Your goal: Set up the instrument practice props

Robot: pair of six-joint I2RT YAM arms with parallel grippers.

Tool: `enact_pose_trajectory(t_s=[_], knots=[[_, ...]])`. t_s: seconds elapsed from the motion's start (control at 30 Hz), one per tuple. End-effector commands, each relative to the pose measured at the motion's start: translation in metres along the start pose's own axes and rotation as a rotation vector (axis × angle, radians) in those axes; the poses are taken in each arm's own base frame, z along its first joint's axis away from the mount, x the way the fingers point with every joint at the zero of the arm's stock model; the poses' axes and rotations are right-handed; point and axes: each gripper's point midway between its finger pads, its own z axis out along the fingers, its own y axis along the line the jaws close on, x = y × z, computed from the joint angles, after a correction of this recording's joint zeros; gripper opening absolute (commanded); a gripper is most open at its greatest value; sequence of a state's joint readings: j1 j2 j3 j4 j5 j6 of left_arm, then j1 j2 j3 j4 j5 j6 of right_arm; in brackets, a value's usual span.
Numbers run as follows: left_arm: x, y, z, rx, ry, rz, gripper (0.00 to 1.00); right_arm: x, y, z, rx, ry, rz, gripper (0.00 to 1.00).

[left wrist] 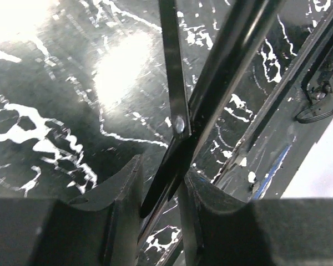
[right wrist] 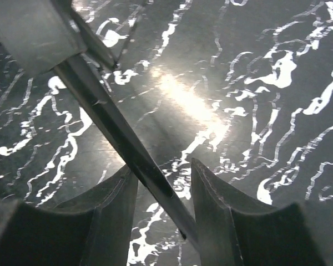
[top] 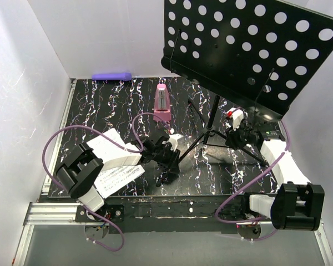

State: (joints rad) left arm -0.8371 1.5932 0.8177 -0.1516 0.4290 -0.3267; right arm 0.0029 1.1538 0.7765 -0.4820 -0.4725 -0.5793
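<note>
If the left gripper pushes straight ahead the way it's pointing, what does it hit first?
The left gripper straddles the stand leg; going on, it would likely meet the brace rivet on that leg first, then the table. Depth is unclear.

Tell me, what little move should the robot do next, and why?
Probably open the left tool and ease it off the stand leg it seems to pinch. The music stand already looks upright on its spread legs, while the sheet-music pages lie on the table, not yet put up.
</note>
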Motion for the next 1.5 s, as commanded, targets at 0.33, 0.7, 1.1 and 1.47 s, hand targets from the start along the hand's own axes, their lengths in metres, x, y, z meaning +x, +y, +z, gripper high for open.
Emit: enact_pose_trajectory(t_s=[0.33, 0.7, 1.1, 1.47], knots=[[-0.054, -0.084, 0.061, 0.215, -0.016, 0.013, 0.25, -0.058, -0.096, -0.008, 0.281, -0.065, -0.107, 0.57], [-0.075, -0.091, 0.048, 0.174, -0.092, 0.019, 0.48, -0.051, -0.066, -0.036, 0.19, -0.148, -0.046, 0.71], [-0.11, -0.095, -0.04, 0.083, -0.341, 0.131, 0.98, -0.044, -0.013, -0.068, 0.128, -0.293, 0.03, 0.76], [-0.08, -0.074, -0.083, 0.257, -0.42, 0.003, 0.98, -0.089, 0.013, -0.071, -0.047, -0.584, 0.51, 0.77]])
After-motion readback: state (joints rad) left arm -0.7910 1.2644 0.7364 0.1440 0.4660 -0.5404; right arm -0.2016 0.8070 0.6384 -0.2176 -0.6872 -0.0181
